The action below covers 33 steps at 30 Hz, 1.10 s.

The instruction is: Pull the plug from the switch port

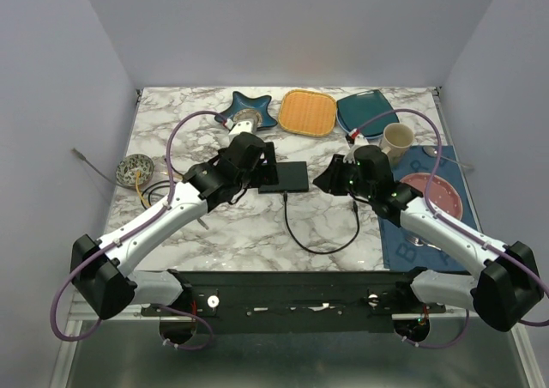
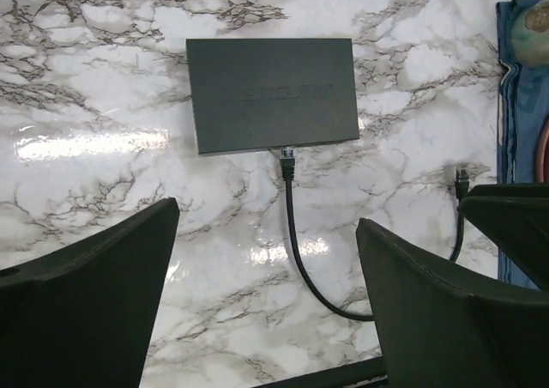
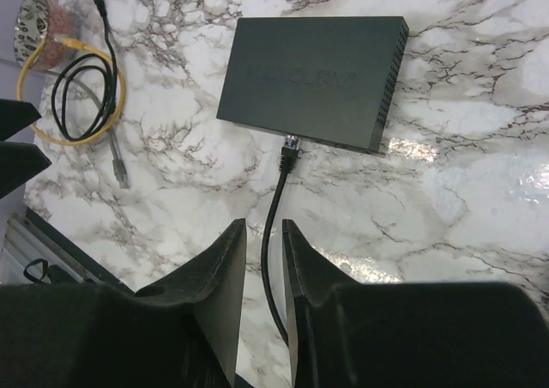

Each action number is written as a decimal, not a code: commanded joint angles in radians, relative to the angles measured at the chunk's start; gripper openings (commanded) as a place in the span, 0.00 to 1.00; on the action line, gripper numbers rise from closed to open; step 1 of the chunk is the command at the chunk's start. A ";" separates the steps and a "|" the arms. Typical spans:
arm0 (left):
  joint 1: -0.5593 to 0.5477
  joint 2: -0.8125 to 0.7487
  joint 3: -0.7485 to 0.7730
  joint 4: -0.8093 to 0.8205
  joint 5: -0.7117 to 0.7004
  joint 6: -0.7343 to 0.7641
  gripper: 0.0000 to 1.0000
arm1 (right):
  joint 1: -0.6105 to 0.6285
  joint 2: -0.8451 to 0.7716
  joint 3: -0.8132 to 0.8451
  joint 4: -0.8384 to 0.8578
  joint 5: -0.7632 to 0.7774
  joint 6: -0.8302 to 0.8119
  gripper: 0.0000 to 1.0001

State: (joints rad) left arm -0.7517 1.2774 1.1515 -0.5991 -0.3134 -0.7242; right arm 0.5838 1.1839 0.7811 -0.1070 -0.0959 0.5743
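The switch (image 1: 287, 177) is a flat matte black box lying mid-table; it also shows in the left wrist view (image 2: 273, 92) and the right wrist view (image 3: 313, 79). A black plug (image 2: 287, 156) sits in a port on its near edge, also seen in the right wrist view (image 3: 291, 152). Its black cable (image 1: 322, 249) loops toward me and ends free (image 2: 461, 178). My left gripper (image 1: 264, 166) is wide open and empty (image 2: 268, 216) just left of the switch. My right gripper (image 1: 324, 180) is just right of the switch, above the table. Its jaws stand a narrow slit apart, holding nothing (image 3: 262, 225).
At the back are a blue star dish (image 1: 249, 109), an orange square plate (image 1: 307, 112) and a teal plate (image 1: 364, 109). A cup (image 1: 397, 139) and a pink plate (image 1: 433, 195) on a blue cloth stand right. A patterned bowl (image 1: 135, 169) and coiled cables (image 3: 81, 96) lie left.
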 commanded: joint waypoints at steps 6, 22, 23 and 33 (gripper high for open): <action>0.193 -0.073 -0.174 0.202 0.258 -0.101 0.99 | 0.008 0.025 0.038 0.044 0.064 -0.057 0.40; 0.218 -0.078 -0.491 0.723 0.493 -0.292 0.86 | 0.007 0.335 0.201 0.127 -0.016 -0.042 0.34; 0.218 -0.078 -0.515 0.769 0.500 -0.311 0.87 | 0.007 0.356 0.217 0.113 -0.011 -0.039 0.31; 0.216 0.052 -0.615 0.981 0.547 -0.374 0.88 | -0.024 0.612 0.385 0.066 -0.059 0.007 0.05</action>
State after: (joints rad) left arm -0.5358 1.2713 0.5358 0.2676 0.1772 -1.0721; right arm 0.5762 1.7172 1.1053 -0.0013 -0.1173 0.5606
